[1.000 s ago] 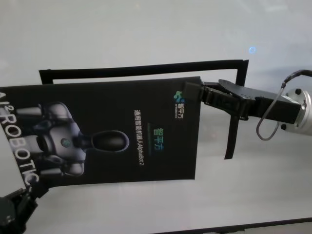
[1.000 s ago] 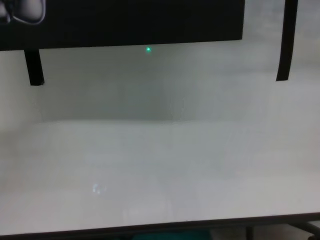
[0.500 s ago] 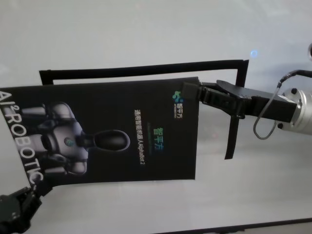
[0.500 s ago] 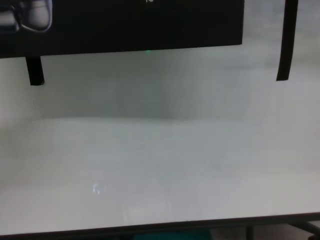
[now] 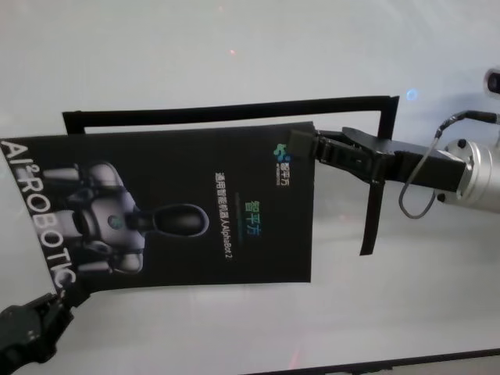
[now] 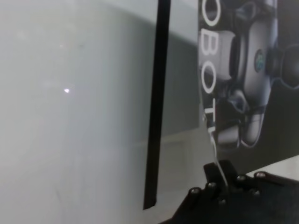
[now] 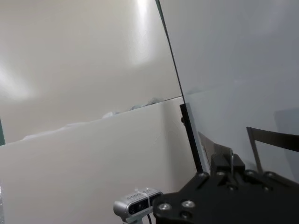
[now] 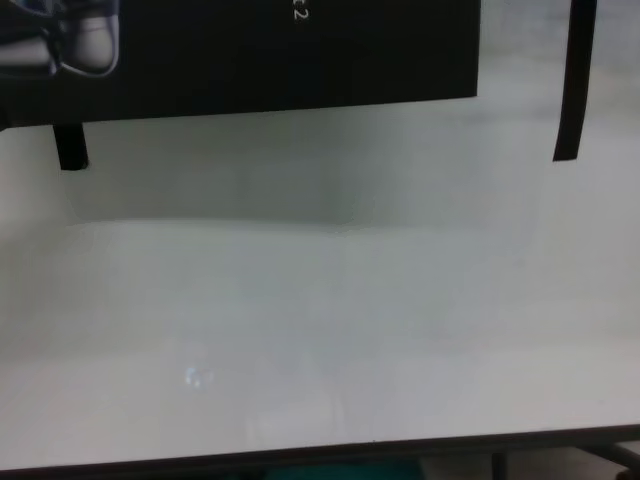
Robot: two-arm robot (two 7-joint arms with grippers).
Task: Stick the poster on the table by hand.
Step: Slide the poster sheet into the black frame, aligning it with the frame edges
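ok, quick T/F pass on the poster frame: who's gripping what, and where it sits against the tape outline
1. The right gripper pinches the poster at its far right corner. True.
2. The left gripper is parked away from the poster. False: it grips the poster's near left corner.
3. The poster lies squarely inside the black tape outline on the table. False: it is skewed, and its left end reaches past the outline's left end.
4. The poster's right edge lies short of the right tape strip. True.
5. The poster is plain black. False: it shows a grey-white robot and white lettering.
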